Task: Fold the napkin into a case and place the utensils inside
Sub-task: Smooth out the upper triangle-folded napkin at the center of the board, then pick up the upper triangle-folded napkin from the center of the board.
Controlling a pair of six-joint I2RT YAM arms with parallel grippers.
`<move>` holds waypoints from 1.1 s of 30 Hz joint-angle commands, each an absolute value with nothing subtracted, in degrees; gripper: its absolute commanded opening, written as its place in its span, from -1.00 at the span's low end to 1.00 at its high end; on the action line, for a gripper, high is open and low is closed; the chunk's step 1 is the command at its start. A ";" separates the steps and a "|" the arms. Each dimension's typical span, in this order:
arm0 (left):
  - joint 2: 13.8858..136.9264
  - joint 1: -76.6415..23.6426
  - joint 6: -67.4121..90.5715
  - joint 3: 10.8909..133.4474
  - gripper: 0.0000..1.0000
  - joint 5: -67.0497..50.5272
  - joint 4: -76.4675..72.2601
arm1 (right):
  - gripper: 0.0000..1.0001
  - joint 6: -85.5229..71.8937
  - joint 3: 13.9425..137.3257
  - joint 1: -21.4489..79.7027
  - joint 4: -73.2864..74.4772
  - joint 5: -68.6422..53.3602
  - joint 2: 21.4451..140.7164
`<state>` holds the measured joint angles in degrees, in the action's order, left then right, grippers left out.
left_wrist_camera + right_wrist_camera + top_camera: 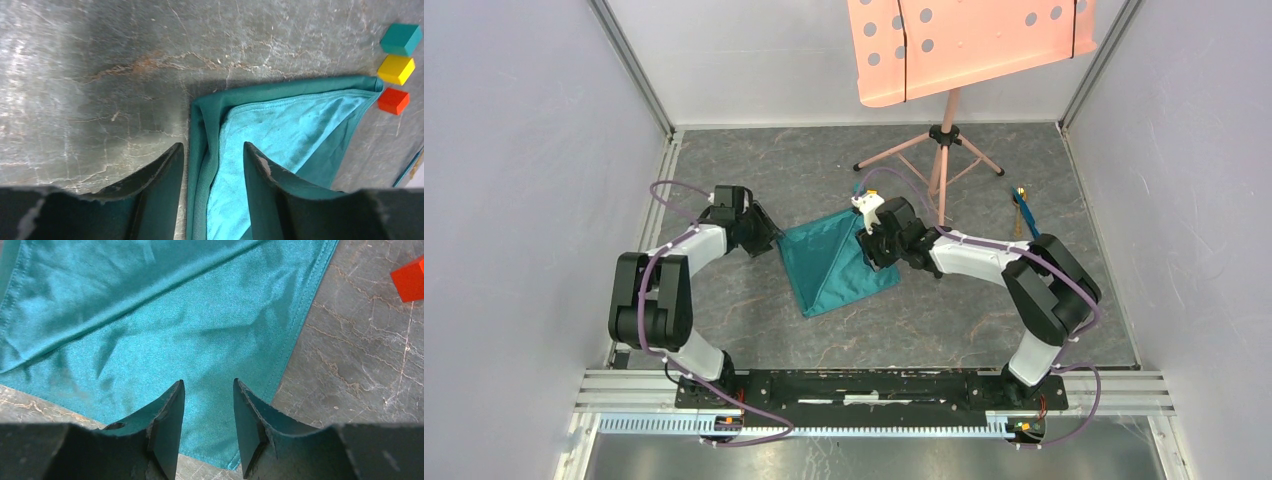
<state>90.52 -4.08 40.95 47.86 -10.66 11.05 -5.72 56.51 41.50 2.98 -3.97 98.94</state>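
The teal-green napkin [834, 262] lies in a rough square, with a diagonal fold across it, on the marble table. My left gripper [769, 235] is at its left corner. In the left wrist view it [213, 150] stands open, and the napkin's doubled edge [202, 150] runs between the fingers without being pinched. My right gripper [869, 245] is over the napkin's right corner. In the right wrist view it [208, 385] is open just above the flat cloth [150, 315], holding nothing. The utensils [1023, 213], a thin blue piece with a golden one, lie far right; a sliver of them [412, 165] shows in the left wrist view.
A pink music stand [944, 130] on a tripod stands behind the napkin. Teal [400, 39], yellow [396, 69] and red [393, 101] cubes sit in a row by the napkin's far corner; the red cube [411, 282] also shows beside the right gripper. Grey walls enclose the table.
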 commanded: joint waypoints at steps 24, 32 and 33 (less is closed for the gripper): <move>96.47 -5.36 40.45 47.53 -0.95 -7.84 8.72 | 0.28 -9.95 64.57 50.93 3.10 -2.67 99.72; 90.46 -2.66 49.17 39.66 -0.95 -8.81 11.11 | 0.49 -9.07 72.09 59.87 7.05 1.19 105.64; 89.73 -2.21 49.85 39.25 -0.95 -9.02 11.46 | 0.50 -8.33 72.61 60.77 7.40 2.17 106.43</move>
<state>91.77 -4.36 44.38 42.78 -10.00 6.33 -9.61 69.38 57.39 4.97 -2.04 103.81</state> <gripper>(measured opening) 0.034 0.736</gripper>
